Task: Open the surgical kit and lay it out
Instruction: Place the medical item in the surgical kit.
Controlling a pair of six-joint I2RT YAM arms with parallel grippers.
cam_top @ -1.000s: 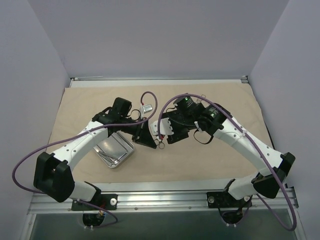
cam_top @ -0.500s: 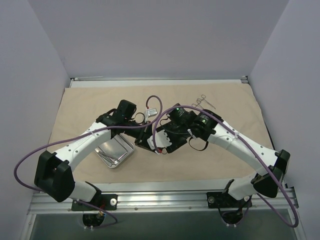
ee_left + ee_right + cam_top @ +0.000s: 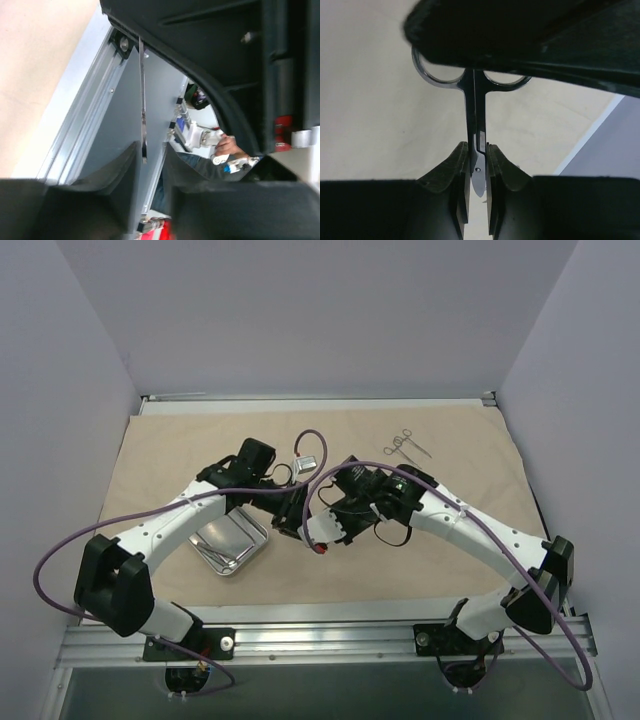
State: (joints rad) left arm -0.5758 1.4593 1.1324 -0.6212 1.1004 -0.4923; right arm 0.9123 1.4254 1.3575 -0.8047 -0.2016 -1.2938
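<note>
The beige cloth wrap [image 3: 450,570] lies spread flat over the table. The steel tray [image 3: 235,542] sits on it at the front left. My two grippers meet tip to tip just right of the tray. My right gripper [image 3: 324,531] [image 3: 477,156] is shut on the scissors [image 3: 474,115] at their pivot, with the ring handles pointing away under the left gripper's body. My left gripper [image 3: 292,517] [image 3: 152,156] has its jaws a little apart. The scissors show edge-on [image 3: 142,100] there, lying against one finger. A pair of forceps [image 3: 407,445] lies on the cloth at the back right.
A small metal clip [image 3: 305,462] on the purple cable hangs just behind the grippers. Purple cables loop over both arms. The aluminium rail [image 3: 330,612] runs along the near edge, and grey walls close in the left, back and right.
My right gripper has dropped a little beside the left gripper and now sits around the scissors. Its move uncovered the forceps at the back right. The left gripper barely moved.
</note>
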